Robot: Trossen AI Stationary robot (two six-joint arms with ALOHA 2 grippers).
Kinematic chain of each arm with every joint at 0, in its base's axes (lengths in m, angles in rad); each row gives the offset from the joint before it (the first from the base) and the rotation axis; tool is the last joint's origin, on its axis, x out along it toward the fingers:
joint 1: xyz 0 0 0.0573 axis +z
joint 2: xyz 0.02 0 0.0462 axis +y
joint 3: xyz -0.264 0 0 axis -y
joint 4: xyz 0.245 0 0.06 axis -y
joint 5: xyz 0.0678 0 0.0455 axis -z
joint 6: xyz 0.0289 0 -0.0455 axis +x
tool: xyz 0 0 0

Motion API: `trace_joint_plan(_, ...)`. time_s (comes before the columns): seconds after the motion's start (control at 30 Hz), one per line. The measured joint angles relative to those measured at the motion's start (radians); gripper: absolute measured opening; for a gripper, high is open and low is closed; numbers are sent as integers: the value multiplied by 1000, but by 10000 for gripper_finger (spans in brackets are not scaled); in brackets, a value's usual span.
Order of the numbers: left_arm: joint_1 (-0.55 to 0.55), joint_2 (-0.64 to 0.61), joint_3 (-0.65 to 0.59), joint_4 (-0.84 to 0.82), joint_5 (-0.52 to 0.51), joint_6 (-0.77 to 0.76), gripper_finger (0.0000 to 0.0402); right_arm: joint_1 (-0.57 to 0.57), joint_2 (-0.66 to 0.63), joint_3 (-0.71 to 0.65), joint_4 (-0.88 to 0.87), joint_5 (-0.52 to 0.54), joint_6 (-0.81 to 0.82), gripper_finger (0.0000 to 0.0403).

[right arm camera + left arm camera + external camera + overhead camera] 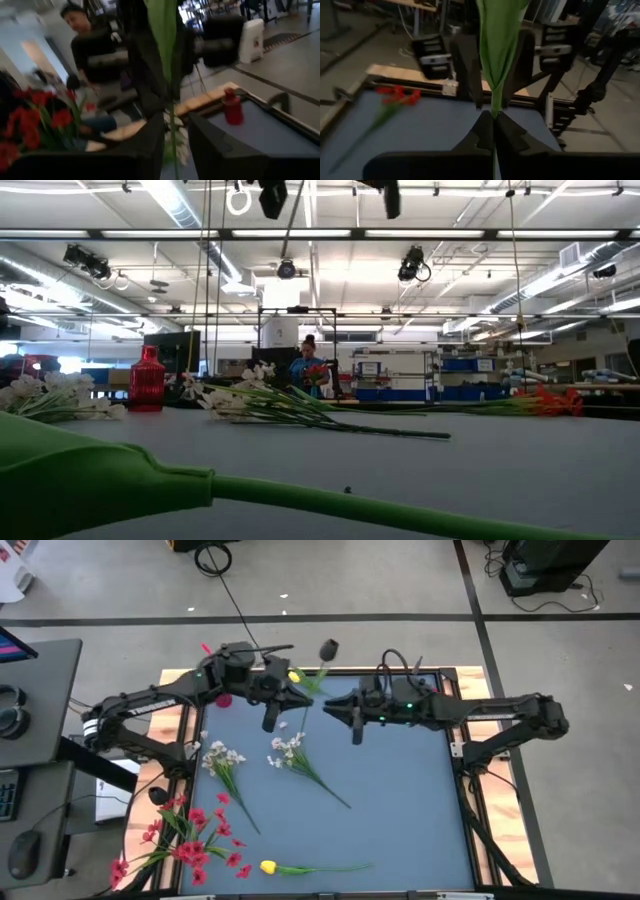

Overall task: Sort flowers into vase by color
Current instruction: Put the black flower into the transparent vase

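Observation:
My left gripper (493, 114) is raised over the table's far middle and shut on a green flower stem (494, 75) with a long leaf. A dark bud (328, 648) and a yellow tulip head (293, 677) show beside it; which one tops the held stem I cannot tell. My right gripper (175, 131) faces it, open, with one finger on each side of the same stem and apart from it. The pinkish-red vase (222, 698) stands on its base near the table's far left corner, partly under the left arm, and it also shows in the low view (147, 380). My left gripper pinches the stem just below the leaf's base (494, 106) between its two shut fingers. The fingers come level from the table's left and lie across the stem. The stem stands roughly upright, lifted clear of the table, with the leaf rising above the fingers.
Two white sprays (222, 758) (290, 750) lie on the table's left middle. Red sprays (195, 840) are heaped at the near left corner. A yellow tulip (268, 866) lies along the near edge. People show in the room beyond (80, 30).

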Motion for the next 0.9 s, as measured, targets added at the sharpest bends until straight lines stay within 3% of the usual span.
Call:
trace_joint_plan(0.2, 12, -94, 1, -85, -50, 129, 2, 0, -165, 0, -253, -14, -120, 96)
trace_joint_plan(0.43, -13, -195, 1, -92, -45, 300, 1, 0, -311, 0, -457, -170, -326, 87)
trace_joint_plan(0.9, -57, -336, -88, -114, -56, 277, 1, -11, -400, 0, -532, -182, -323, 87)
